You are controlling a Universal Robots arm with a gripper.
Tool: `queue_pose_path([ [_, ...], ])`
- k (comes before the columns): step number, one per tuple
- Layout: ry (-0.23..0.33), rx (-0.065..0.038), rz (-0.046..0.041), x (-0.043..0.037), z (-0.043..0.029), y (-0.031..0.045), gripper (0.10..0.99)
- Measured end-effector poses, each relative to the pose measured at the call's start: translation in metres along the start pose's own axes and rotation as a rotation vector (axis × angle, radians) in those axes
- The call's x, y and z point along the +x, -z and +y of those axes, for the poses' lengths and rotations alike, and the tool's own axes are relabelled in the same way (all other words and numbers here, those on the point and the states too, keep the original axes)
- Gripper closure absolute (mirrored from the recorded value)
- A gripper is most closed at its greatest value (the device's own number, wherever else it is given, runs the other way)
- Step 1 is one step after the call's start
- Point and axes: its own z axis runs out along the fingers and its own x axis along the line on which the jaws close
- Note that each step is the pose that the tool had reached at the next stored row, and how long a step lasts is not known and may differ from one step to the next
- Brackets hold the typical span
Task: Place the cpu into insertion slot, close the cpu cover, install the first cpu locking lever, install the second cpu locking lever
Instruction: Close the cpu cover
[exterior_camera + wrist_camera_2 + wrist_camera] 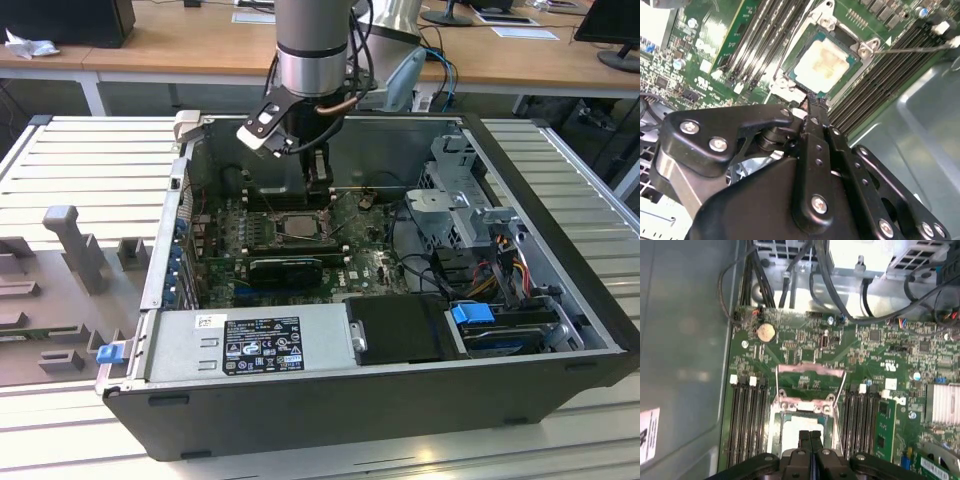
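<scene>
The open computer case (400,395) sat on the grey ribbed table (90,150). The robot arm reached down into the far part of the case. Its gripper (320,185) hung just over the green board, close to the cpu (300,226).

The jaws were closed. In the first wrist view the two black fingers (805,440) were pressed flat together with nothing between them. Their tips were right at one edge of the cpu.

The cpu lay flat inside the insertion slot (842,32) with its silver top facing up. In the first wrist view the cpu cover (810,371) was not over the cpu. It was swung back past the edge of the slot away from the gripper, and the green board showed through its big window. In the second wrist view a thin locking lever (912,47) stuck out sideways from one corner of the slot.

Long black memory slots (747,425) ran along both sides of the slot. A round silver battery (765,332) sat on the board beyond the cover.
</scene>
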Motion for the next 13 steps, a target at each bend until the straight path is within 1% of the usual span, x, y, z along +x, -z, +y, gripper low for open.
queue_pose_path([
  [4, 0.000, 0.000, 0.0003, -0.0001, 0.0015, 0.0017, 0.980],
  [5, 0.000, 0.000, 0.0000, -0.0001, 0.0026, 0.0017, 0.980],
  [7, 0.000, 0.000, 0.0000, -0.0006, 0.0070, 0.0015, 0.980],
  [13, 0.000, 0.000, 0.0002, -0.0006, 0.0086, 0.0036, 0.980],
])
